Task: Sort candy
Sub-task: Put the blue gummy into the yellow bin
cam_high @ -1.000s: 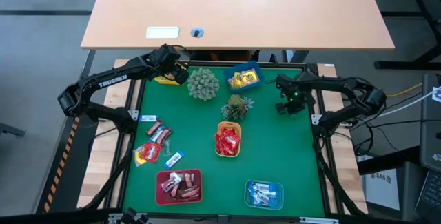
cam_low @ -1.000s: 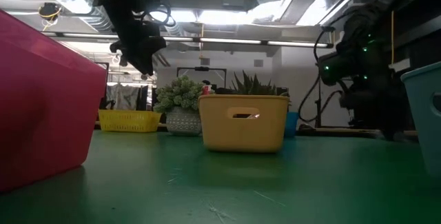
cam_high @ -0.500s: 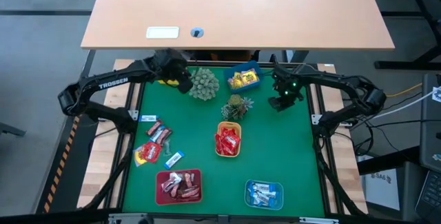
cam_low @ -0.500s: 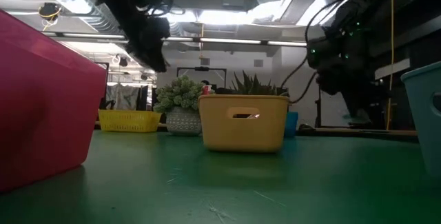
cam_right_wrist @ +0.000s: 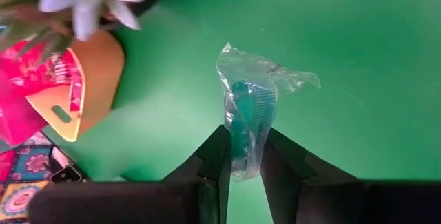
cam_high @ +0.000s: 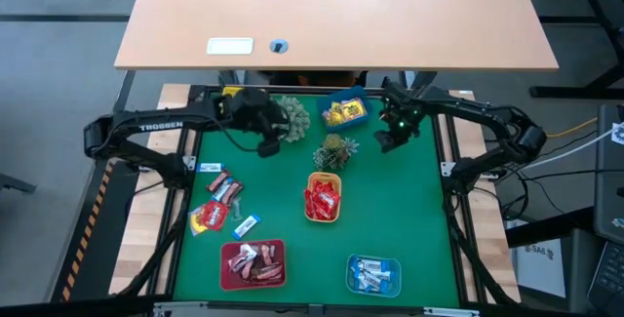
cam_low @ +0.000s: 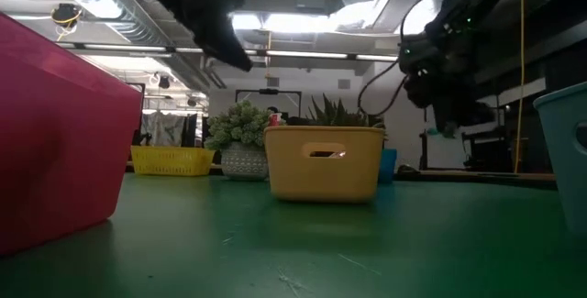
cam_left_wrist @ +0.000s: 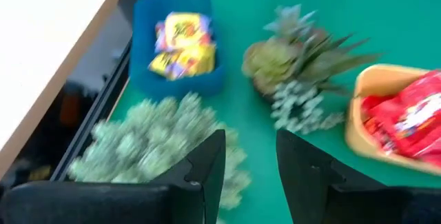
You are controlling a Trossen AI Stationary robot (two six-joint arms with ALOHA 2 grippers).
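My right gripper (cam_right_wrist: 244,158) is shut on a pale green candy in a clear wrapper (cam_right_wrist: 247,107). It hovers over the green mat right of the spiky plant (cam_high: 335,150), near the far right of the table (cam_high: 388,141). My left gripper (cam_left_wrist: 249,158) is open and holds nothing. It hangs over the pale bushy plant ball (cam_high: 290,116) at the far left (cam_high: 271,144). Loose red, brown-pink and blue-white candies (cam_high: 220,205) lie on the mat at the left. My right gripper pinches the candy wrapper's one end (cam_right_wrist: 242,148) between its two fingers (cam_right_wrist: 213,162), coming from above and pointing down. The rest of the wrapper with the green sweet sticks out past the fingertips. It is lifted clear of the mat (cam_low: 451,131).
Trays on the mat: blue with yellow candies (cam_high: 345,112), orange with red ones (cam_high: 324,198), dark red with brown-pink ones (cam_high: 253,263), teal with blue-white ones (cam_high: 373,274), and a yellow one (cam_low: 172,159) at the far left. Bare mat lies at the right.
My right gripper has risen from the mat with the green candy and moved a little toward the table's left and far edge. My left gripper has swung from the far left corner toward the right and the near edge, ending beside the pale plant ball.
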